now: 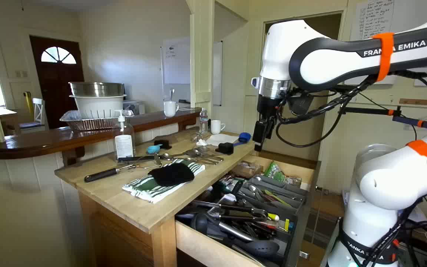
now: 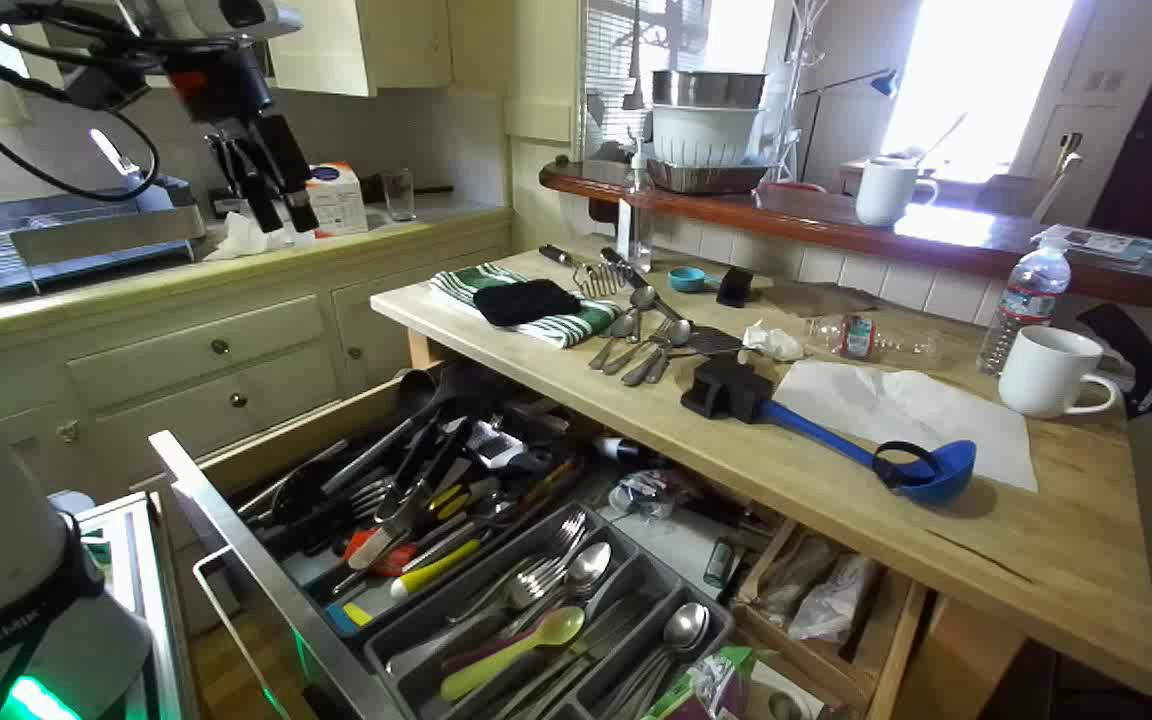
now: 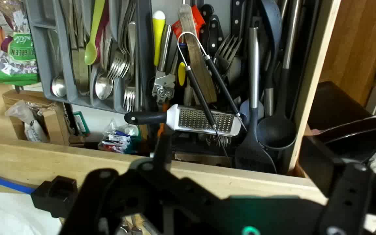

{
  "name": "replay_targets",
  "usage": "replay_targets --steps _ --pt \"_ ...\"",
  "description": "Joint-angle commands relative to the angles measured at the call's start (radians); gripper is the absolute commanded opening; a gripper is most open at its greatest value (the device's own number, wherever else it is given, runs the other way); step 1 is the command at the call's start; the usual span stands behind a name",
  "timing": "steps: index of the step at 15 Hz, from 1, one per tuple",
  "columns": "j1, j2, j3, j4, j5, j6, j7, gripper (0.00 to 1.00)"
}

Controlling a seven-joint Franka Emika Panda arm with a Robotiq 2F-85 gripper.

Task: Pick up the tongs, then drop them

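The tongs (image 3: 199,94) lie in the open drawer in the wrist view. They are a metal U-shaped bend with two black-sleeved arms and thin tips spread apart. The bend lies over a wooden utensil (image 3: 194,52), and the arms cross over a grater (image 3: 189,118). In an exterior view the tongs (image 1: 235,207) show among the dark utensils. My gripper (image 3: 242,153) has its fingers wide apart with nothing between them. In both exterior views the gripper (image 1: 261,142) (image 2: 286,222) hangs in the air, well above the drawer and apart from the tongs.
The drawer (image 3: 313,88) holds a grey cutlery tray (image 3: 88,103), a black spatula (image 3: 255,153) and a black ladle (image 3: 277,132). The countertop (image 2: 1066,570) beside it bears a striped towel (image 1: 150,193), loose cutlery, a blue ladle (image 2: 816,430), a mug (image 2: 1048,375) and a water bottle (image 2: 1031,300).
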Motion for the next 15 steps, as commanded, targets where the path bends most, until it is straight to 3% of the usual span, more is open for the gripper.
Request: replay_targets --steps 1,8,11,14,15 --pt "0.014 0.004 -0.01 0.002 -0.011 -0.002 0.01 1.0" --pt "0.013 0.017 -0.013 -0.005 -0.026 0.005 -0.011 1.0" --pt "0.003 0.076 -0.008 -0.05 -0.081 0.09 -0.048 1.0" --pt "-0.02 0.146 -0.004 -0.124 -0.163 0.251 -0.044 1.0" --pt "-0.035 0.224 -0.008 -0.08 -0.182 0.288 -0.042 1.0"
